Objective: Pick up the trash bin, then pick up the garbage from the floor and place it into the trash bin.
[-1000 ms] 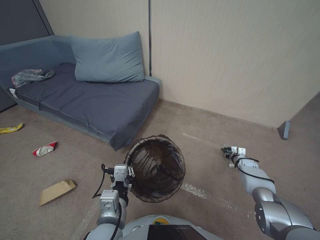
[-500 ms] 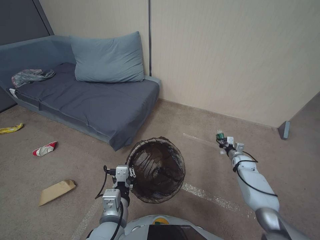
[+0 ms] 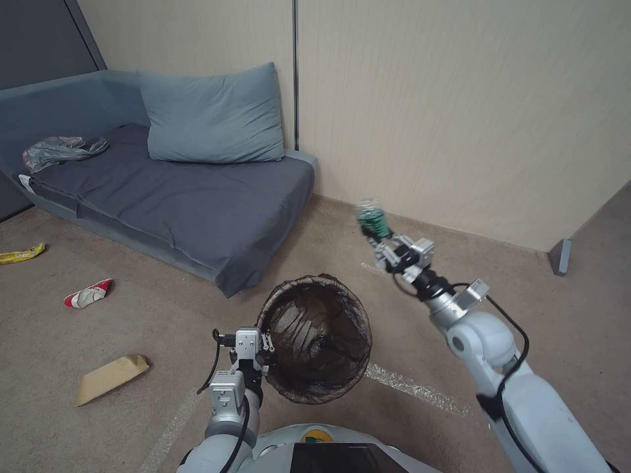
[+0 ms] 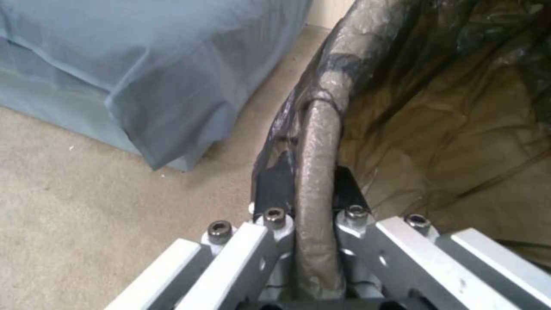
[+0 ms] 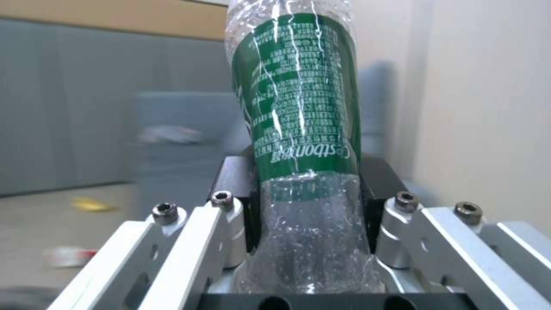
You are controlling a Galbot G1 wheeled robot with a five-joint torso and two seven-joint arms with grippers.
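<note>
Holding the small round white plastic trash bin with dark liner point(image 3: 314, 338) by its rim in the clamped left gripper point(image 3: 252, 347). Gripping the clear green-labelled plastic bottle point(image 3: 372, 219) in the right gripper point(image 3: 392, 253), raised at the bin's 1 o'clock, long axis running 11 to 5 o'clock.

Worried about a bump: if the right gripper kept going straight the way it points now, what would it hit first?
Probably the beige wall. The right gripper, shut on the bottle, points up and away over bare carpet, with the sofa off to its left. Depth is unclear.
</note>
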